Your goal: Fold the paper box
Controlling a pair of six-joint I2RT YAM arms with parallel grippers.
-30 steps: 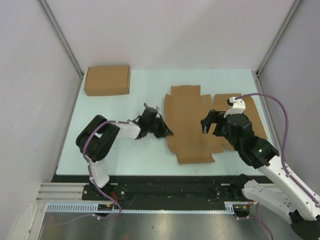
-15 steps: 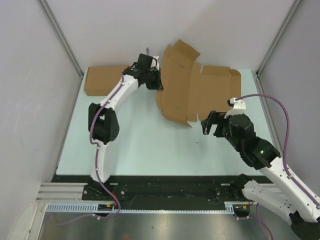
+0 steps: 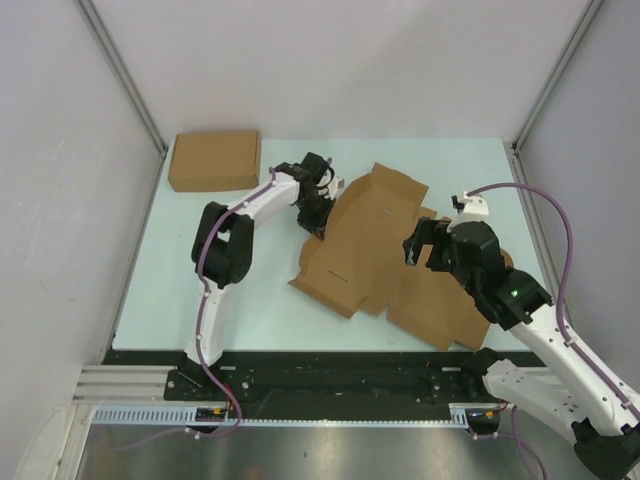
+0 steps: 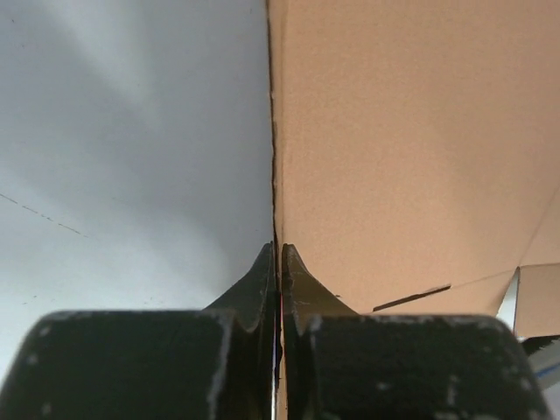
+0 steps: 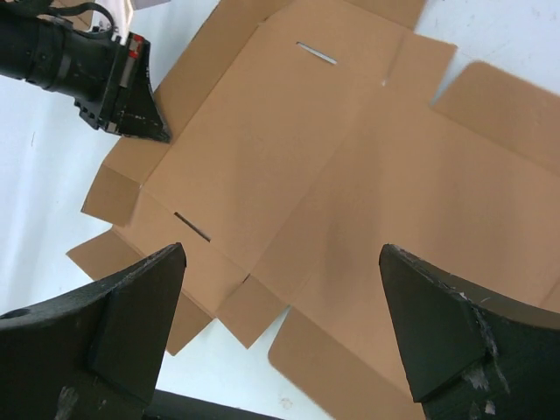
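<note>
Pale counter (image 3: 180, 290) between white walls (image 3: 60, 200) carries the work. Your left gripper (image 4: 278, 262) is clamped on one edge of the paper box (image 3: 385, 255), a brown die-cut cardboard sheet that lies unfolded and askew mid-counter. Your right gripper (image 5: 282, 262) hangs spread wide above its centre panel, gripping nothing. You are positioning the sheet, I judge; no wall stands yet. Next calls for settling it flat, then raising a side flap along its crease.

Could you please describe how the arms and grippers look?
The left arm and right arm are white with black joints, each trailing a purple cable. The left gripper and right gripper have black wedge-shaped fingers; a green light glows on the right arm.
</note>
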